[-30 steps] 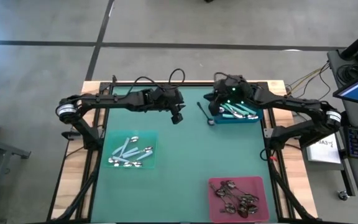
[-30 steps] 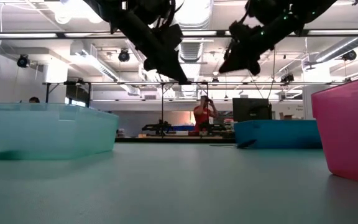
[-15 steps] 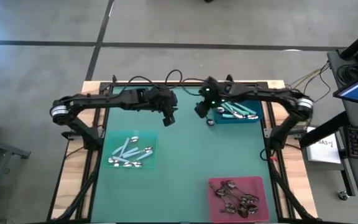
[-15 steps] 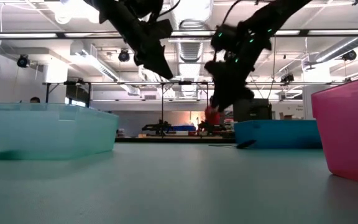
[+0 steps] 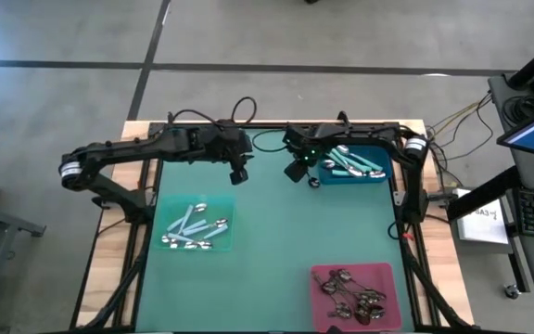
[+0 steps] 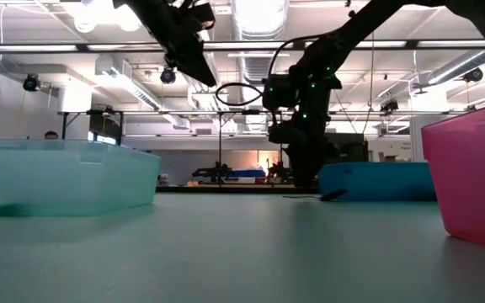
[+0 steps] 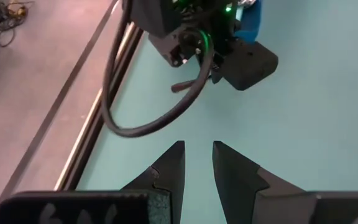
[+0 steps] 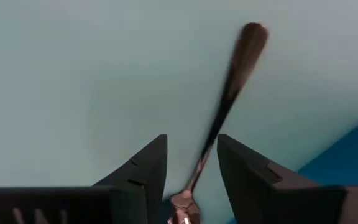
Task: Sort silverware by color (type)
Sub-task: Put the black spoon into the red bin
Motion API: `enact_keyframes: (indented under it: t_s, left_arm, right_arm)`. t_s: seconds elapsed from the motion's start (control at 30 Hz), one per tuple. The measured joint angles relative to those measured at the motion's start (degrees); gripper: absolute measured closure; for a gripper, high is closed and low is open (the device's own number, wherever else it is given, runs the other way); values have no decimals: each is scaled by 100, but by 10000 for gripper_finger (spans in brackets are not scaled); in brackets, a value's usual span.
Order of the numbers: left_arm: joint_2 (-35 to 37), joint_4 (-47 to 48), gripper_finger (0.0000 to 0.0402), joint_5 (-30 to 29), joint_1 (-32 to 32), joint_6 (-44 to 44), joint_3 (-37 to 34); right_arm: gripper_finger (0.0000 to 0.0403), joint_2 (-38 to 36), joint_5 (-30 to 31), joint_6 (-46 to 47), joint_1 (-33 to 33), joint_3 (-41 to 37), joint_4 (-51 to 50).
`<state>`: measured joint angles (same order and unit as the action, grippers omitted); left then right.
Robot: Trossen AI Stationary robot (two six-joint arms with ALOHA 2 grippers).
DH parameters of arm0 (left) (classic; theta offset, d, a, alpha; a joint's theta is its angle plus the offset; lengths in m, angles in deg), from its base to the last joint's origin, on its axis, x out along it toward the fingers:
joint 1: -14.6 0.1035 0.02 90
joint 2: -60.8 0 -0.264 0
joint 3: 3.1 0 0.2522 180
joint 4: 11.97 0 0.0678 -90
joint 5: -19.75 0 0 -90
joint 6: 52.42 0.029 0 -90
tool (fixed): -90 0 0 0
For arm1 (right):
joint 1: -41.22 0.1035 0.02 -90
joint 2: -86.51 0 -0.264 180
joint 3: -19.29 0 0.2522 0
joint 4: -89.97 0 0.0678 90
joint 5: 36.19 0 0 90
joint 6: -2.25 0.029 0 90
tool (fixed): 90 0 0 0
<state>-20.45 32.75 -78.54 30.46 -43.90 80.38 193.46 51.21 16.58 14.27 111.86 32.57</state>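
Sorted spoons point(image 5: 193, 229) — dark stray point(image 8: 229, 99) on mat

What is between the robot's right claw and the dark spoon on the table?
Nothing. The right wrist view shows the right gripper open over the dark spoon.

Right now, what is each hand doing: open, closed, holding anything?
Left hand: open a little, holding nothing, above the mat.
Right hand: open, straddling the dark-handled spoon lying on the mat beside the blue tray, not gripping it.

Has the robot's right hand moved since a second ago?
Yes. The right hand has come down and now hangs just over the dark spoon on the mat beside that tray.
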Motion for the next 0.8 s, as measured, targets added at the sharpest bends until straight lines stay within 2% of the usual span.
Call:
enact_keyframes:
  t_s: [0.27, 0.63, 0.8]
  left_arm:
    - [192, 21, 335, -24, -2, 2, -4]
    - [219, 123, 335, -22, -4, 133, -9]
    - [219, 278, 335, -22, -2, 185, -9]
  right_arm:
    - [275, -2, 68, 155, -170, -7, -270]
    - [279, 383, 91, 207, -141, 12, -378]
    - [299, 533, 113, 151, -102, 14, -307]
